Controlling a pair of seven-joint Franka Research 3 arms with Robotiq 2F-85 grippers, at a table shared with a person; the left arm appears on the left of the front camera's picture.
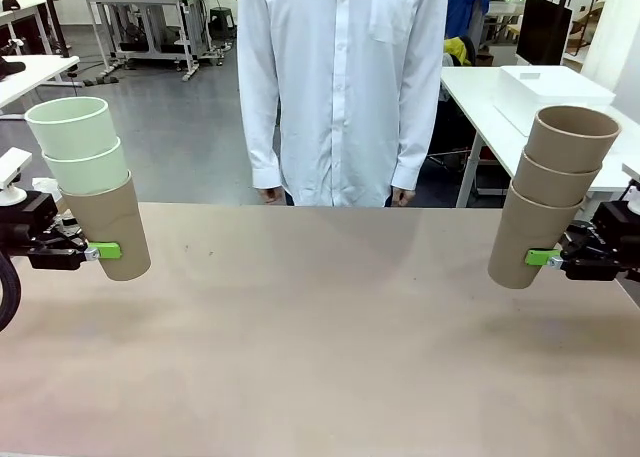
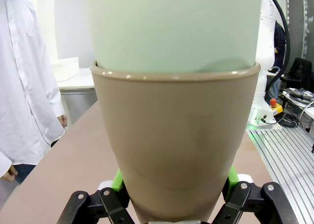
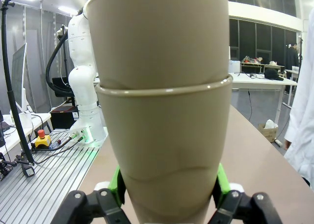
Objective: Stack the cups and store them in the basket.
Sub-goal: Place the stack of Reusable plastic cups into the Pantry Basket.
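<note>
- The left pincer (image 1: 112, 247) was closed tight on a tan cup (image 1: 110, 222), low down near its base.
- A mint cup (image 1: 90, 169) sat inside that tan cup, and a second mint cup (image 1: 72, 127) sat inside the first. The top one looked empty.
- The right pincer (image 1: 540, 258) was closed tight on a bottom brown cup (image 1: 525, 232). A middle brown cup (image 1: 553, 177) sat in it, and a top brown cup (image 1: 572, 135) sat in that one, with its mouth open and dark.
- The two stacks were well apart, one at each side of the worktop (image 1: 320, 327). Each stack leaned outward at the top.
- A white box (image 1: 550, 89) sat on a side table (image 1: 480, 87) behind the right stack. Its shape was easy to make out.
- In the front view only one green pad (image 1: 106, 249) of each pincer showed. The other finger was hidden behind its cup.
- In the left wrist view the tan cup (image 2: 174, 136) and the mint cup (image 2: 174, 28) blocked most of the picture. The top of the stack and the cup's base were cut off. Green pads (image 2: 117, 180) pressed on both sides of the cup, so the left pincer (image 2: 174, 194) had a firm hold.
- The right wrist view was much the same. The bottom brown cup (image 3: 167, 145) sat between the pads (image 3: 117, 182) of the right pincer (image 3: 167, 189).
- Each pincer came in flat from its own side and pointed toward the middle. Most of each arm was cut off by the picture edge.
- A person (image 1: 340, 77) in a white shirt stood at the far side of the worktop, arms hanging down.
</note>
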